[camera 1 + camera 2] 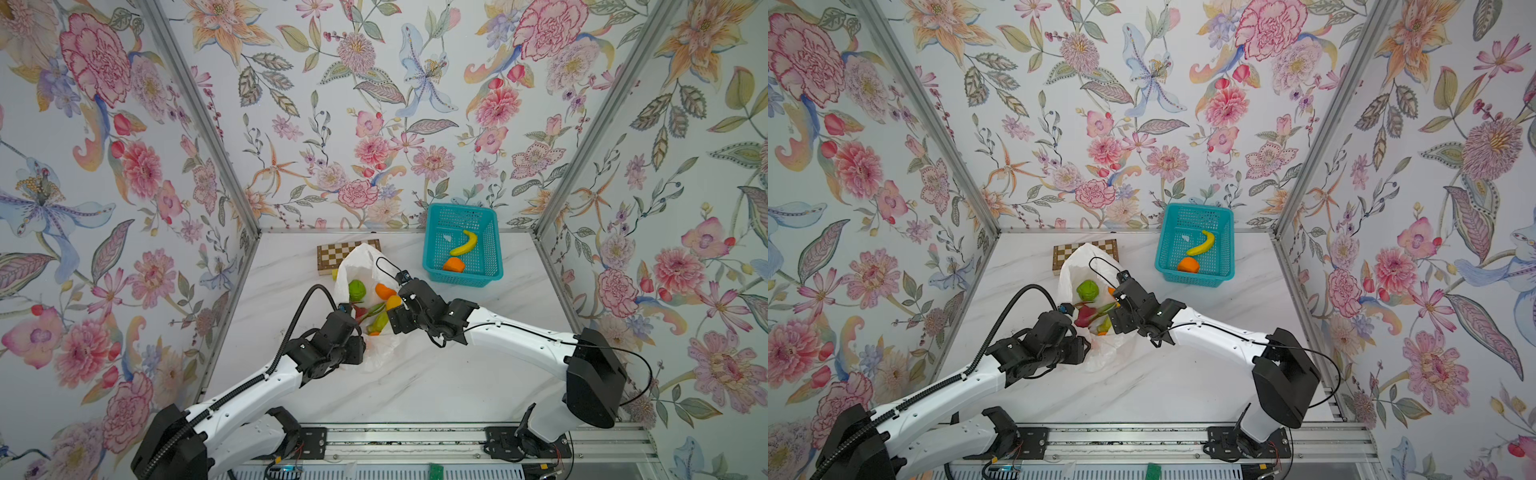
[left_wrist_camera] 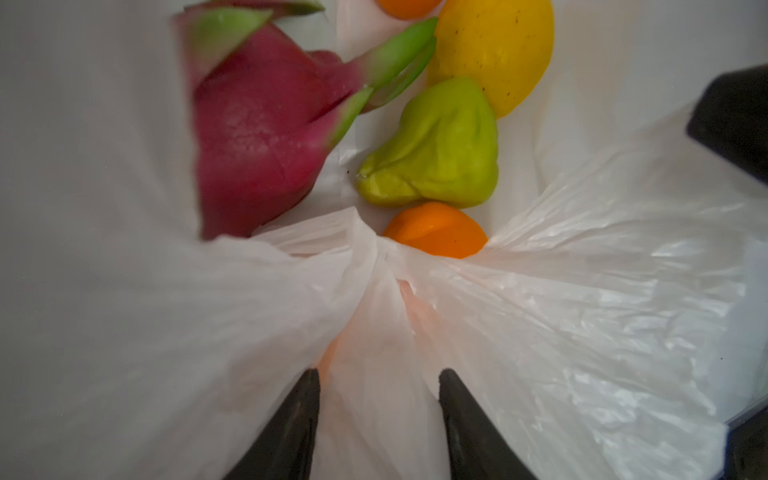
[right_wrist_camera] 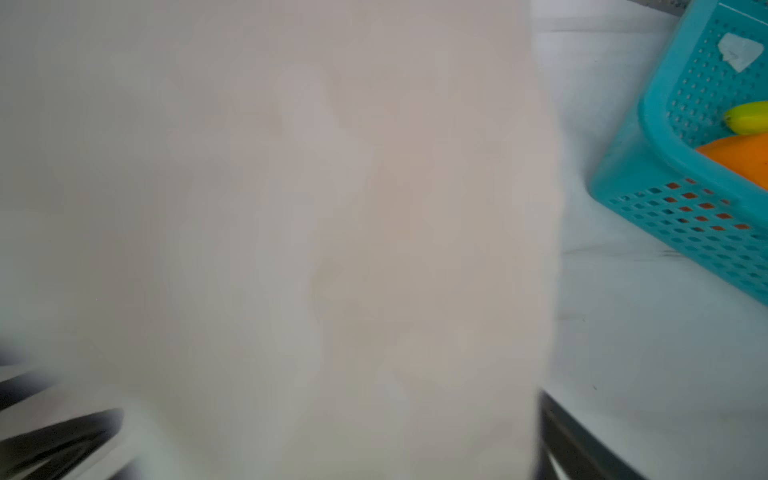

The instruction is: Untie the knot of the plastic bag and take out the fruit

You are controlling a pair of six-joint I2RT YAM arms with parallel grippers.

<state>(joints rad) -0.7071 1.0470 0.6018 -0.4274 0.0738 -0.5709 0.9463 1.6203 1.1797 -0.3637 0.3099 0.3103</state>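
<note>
Left wrist view put my left pincer (image 2: pixel 379 374) nearest: its two black tips stood apart, open, with a gathered fold of the plastic bag (image 2: pixel 582 311) between them and not yet pinched. Just past that fold lay an orange (image 2: pixel 436 232) half under the rim, with a knobbly green fruit (image 2: pixel 436 153) against it. The dragon fruit (image 2: pixel 257 137) and a yellow apple (image 2: pixel 498 50) sat farther in. No knot showed, and the mouth gaped.

My right pincer (image 3: pixel 328 415) was wide open too, with blurred white film filling the space between its tips. I could not tell whether it touched the film.

I judged the film light, limp and slippery, so my hold belonged on a bunched fold at the rim, never a single layer. The fruit (image 1: pixel 356 289) looked firm and round. I would take the orange across its middle and the dragon fruit by its body, not its scales.

In both top views the bag lay mid-table (image 1: pixel 457 374), partly over a chessboard (image 1: pixel 328 255). Beyond it the teal basket (image 1: pixel 457 280) held a banana (image 1: pixel 464 243) and a second orange (image 1: pixel 454 264).
</note>
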